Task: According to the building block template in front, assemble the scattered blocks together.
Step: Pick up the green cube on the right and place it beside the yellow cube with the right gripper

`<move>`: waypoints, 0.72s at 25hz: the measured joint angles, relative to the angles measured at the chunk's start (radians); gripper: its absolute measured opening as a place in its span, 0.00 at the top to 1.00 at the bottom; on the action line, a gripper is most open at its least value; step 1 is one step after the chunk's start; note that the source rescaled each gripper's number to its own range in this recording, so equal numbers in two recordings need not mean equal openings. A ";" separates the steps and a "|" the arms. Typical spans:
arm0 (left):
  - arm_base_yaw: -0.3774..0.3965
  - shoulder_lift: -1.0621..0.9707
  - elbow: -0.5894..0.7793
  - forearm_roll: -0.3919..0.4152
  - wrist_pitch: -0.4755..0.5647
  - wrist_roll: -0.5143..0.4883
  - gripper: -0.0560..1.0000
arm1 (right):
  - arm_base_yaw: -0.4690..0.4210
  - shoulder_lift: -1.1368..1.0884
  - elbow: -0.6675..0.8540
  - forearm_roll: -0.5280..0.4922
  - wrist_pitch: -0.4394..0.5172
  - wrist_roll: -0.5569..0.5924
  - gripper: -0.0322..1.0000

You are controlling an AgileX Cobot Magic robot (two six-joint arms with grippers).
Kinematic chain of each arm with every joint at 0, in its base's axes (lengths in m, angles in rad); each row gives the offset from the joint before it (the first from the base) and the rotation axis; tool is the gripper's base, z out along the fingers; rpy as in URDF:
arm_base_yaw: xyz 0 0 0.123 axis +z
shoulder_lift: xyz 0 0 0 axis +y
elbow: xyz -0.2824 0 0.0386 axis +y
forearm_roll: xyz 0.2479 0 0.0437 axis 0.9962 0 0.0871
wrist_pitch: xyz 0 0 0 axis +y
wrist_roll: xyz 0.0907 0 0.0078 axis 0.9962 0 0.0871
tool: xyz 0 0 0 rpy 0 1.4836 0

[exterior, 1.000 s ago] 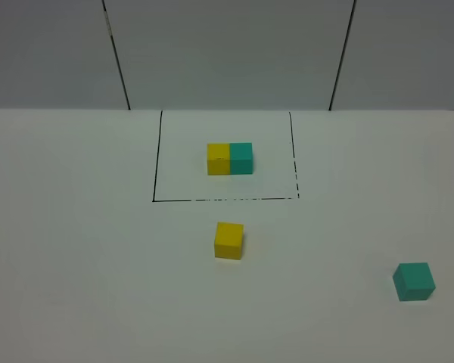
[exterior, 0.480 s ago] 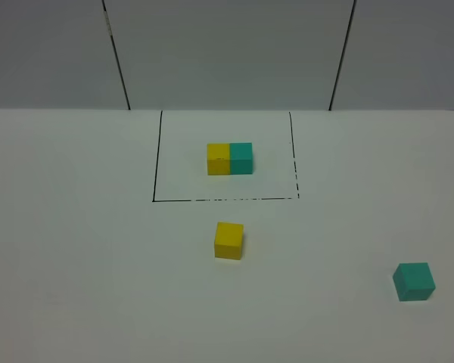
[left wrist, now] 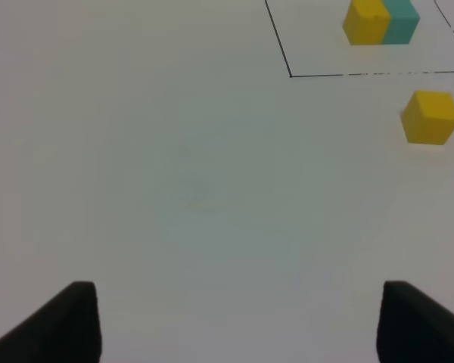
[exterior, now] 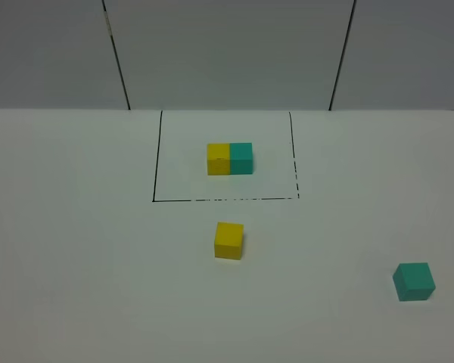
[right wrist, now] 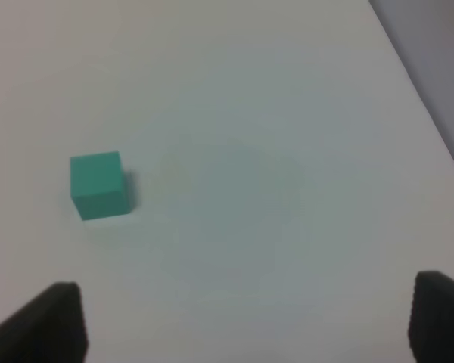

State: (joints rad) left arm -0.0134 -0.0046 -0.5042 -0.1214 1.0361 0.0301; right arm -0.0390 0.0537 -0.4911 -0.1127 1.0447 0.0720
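The building block template (exterior: 229,159) is a yellow cube joined to a teal cube inside a thin black drawn rectangle at the back centre; the left wrist view shows it too (left wrist: 380,21). Of the scattered blocks, the yellow block (exterior: 228,240) lies just in front of the frame, seen also from the left wrist (left wrist: 430,117). The teal block (exterior: 414,281) lies at the front right, seen also from the right wrist (right wrist: 99,185). My left gripper (left wrist: 238,321) is open over bare table, well away from the yellow block. My right gripper (right wrist: 246,318) is open, with the teal block off to one side.
The white table (exterior: 91,265) runs to a grey panelled wall (exterior: 227,53) at the back. In the right wrist view the table's edge (right wrist: 424,113) passes close by.
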 joint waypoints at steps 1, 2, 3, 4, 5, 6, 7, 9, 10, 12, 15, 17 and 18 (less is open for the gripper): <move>0.000 0.000 0.000 0.000 0.000 0.000 0.33 | 0.000 0.000 0.000 0.000 0.000 0.000 0.28; 0.000 0.000 0.000 0.000 0.000 0.000 0.33 | 0.000 0.000 0.000 0.000 0.000 0.000 0.28; 0.000 0.000 0.000 0.000 0.000 0.000 0.33 | 0.000 0.000 0.000 0.000 0.000 0.000 0.28; 0.000 0.000 0.000 0.000 0.000 0.000 0.33 | 0.000 0.000 0.000 0.000 0.000 0.000 0.28; 0.000 0.000 0.000 0.000 0.000 0.000 0.33 | 0.000 0.000 0.000 0.000 0.000 0.000 0.28; 0.000 0.000 0.000 0.000 0.000 0.000 0.33 | 0.000 0.000 0.000 0.000 0.000 0.000 0.28; 0.000 0.000 0.000 0.000 0.000 0.000 0.33 | 0.000 0.000 0.000 0.000 0.000 0.000 0.28; 0.000 0.000 0.000 0.000 0.000 0.000 0.33 | 0.000 0.000 0.000 0.000 0.000 0.000 0.28; 0.000 0.000 0.000 0.000 0.000 0.000 0.33 | 0.000 0.000 0.000 0.000 0.000 0.000 0.28; 0.000 0.000 0.000 0.000 0.000 0.000 0.33 | 0.000 0.000 0.000 0.000 0.000 0.000 0.25; 0.000 0.000 0.000 0.000 0.000 0.000 0.33 | 0.000 0.035 -0.001 0.017 0.000 0.000 0.13; 0.000 0.000 0.000 0.000 0.000 0.000 0.33 | 0.000 0.099 -0.010 0.043 -0.005 0.000 0.02; 0.000 0.000 0.000 0.000 0.000 0.000 0.33 | 0.000 0.143 -0.019 0.056 -0.013 -0.005 0.00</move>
State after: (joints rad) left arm -0.0134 -0.0046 -0.5042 -0.1214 1.0361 0.0301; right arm -0.0390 0.1965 -0.5102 -0.0569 1.0319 0.0673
